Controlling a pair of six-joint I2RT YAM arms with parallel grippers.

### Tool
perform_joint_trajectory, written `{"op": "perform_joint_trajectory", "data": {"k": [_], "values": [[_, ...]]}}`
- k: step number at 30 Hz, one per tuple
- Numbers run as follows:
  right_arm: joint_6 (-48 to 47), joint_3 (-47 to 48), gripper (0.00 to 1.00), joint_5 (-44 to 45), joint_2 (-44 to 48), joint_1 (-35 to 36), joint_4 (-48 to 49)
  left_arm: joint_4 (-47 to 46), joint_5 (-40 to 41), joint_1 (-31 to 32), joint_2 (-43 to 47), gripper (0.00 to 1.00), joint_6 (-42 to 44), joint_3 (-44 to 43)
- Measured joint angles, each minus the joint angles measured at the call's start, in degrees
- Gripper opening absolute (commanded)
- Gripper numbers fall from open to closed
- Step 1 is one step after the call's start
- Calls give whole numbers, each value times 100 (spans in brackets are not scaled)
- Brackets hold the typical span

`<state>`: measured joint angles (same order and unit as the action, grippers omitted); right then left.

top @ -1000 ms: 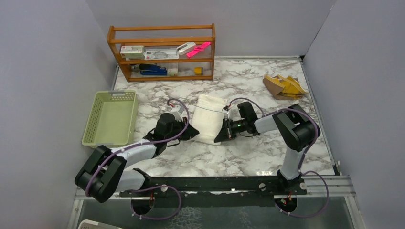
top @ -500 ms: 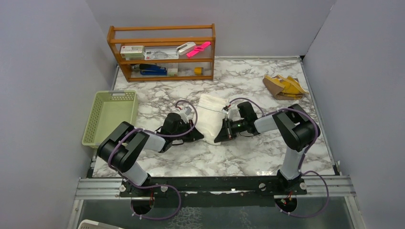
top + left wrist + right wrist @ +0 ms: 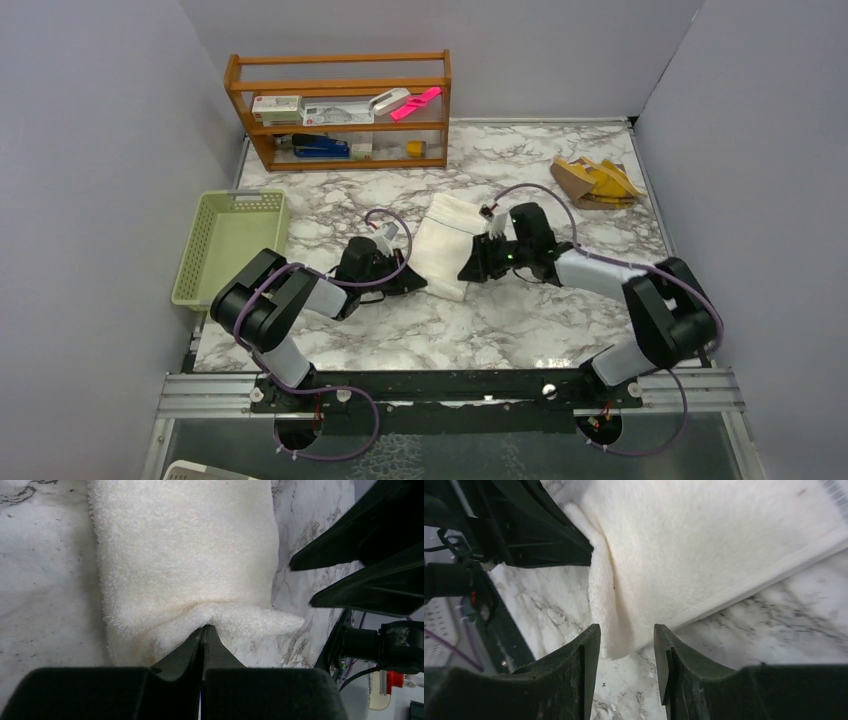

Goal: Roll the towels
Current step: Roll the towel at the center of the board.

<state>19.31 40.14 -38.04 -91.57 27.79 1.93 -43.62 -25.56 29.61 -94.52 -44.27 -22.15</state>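
Note:
The white towel point(image 3: 445, 245) lies folded in the middle of the marble table point(image 3: 560, 320). In the left wrist view, my left gripper point(image 3: 202, 629) is shut, its tips pinching a raised fold at the white towel's point(image 3: 185, 555) near edge. My left gripper point(image 3: 414, 284) is at the towel's lower left side. At the towel's right side is my right gripper point(image 3: 470, 270). Seen from the right wrist, the right gripper point(image 3: 626, 636) is open and a corner of the white towel point(image 3: 704, 545) lies below its fingers. The mustard-yellow towel point(image 3: 595, 180) lies crumpled at the back right.
A pale green basket point(image 3: 232, 247) stands at the left edge. A wooden shelf point(image 3: 340, 110) with small items stands at the back. Grey walls close in both sides. The two grippers face each other closely across the towel.
My right gripper has opened and let go of the towel, and its arm has swung out to the right. My left arm folded inward and its gripper shut on the towel's edge.

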Motion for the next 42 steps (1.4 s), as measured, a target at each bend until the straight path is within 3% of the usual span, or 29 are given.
{"op": "perform_joint_trajectory", "data": {"k": [3, 8, 15, 19, 35, 42], "values": [[-328, -382, 49, 835, 1224, 9, 306, -59, 4, -4, 0, 0, 0, 39], [-1102, -673, 46, 1436, 2229, 503, 1134, -98, 2, -13, -11, 0, -2, 59], [-2815, -452, 38, 2546, 1285, 2583, 1274, -116, -17, -20, -24, 0, -4, 57], [-3375, -463, 38, 3086, 791, 3261, 1047, -107, -46, -31, -33, 0, 0, 44], [-3827, -442, 38, 4059, 313, 3285, 1054, 136, -184, -79, -33, 0, 35, -79], [-3803, 98, 37, 4159, -216, 3279, 651, 282, -260, -107, -33, 0, 57, -155]]}}
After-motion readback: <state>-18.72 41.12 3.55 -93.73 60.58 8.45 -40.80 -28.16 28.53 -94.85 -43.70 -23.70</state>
